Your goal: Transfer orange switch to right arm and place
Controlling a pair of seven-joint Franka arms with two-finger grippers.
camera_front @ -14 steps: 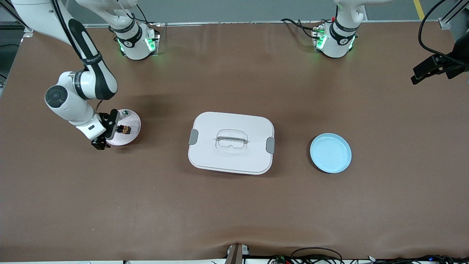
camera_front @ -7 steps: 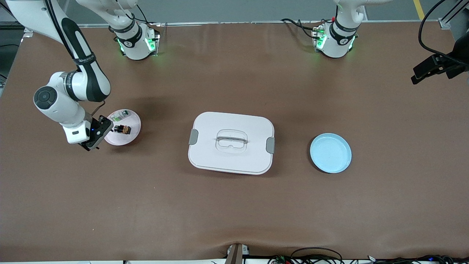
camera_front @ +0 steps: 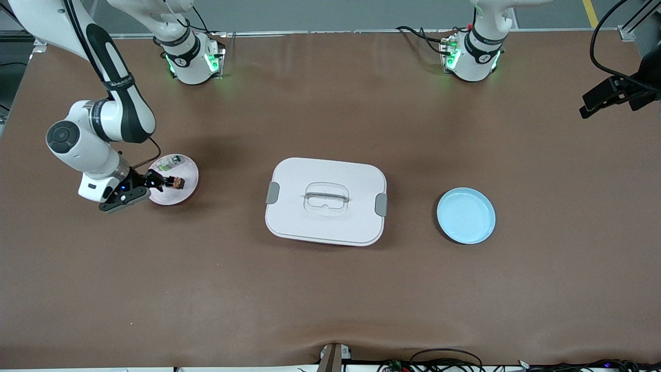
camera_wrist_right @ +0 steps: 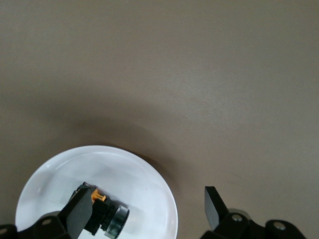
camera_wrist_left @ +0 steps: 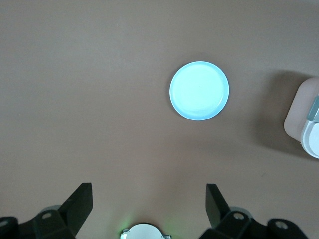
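Tiny black-and-orange switch (camera_front: pixel 174 182) lay on the pale pink plate (camera_front: pixel 187 192); right gripper (camera_front: pixel 153 181) jaws spread beside it; left gripper (camera_wrist_left: pixel 148 209) jaws spread, waiting; placing apparently done.

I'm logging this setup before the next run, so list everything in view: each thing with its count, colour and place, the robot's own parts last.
orange switch: one, black with orange, on the pink plate.
green-and-white part: one, on the same plate, farther from the front camera than the switch.
pink plate: one, pale pink, toward the right arm's end of the table.
lidded box: one, white with grey latches, mid-table.
blue plate: one, light blue, toward the left arm's end.
table: one, brown.
right gripper: one, black, open, low at the pink plate's edge beside the switch.
left gripper: one, black, open, high over the table; that arm waits.
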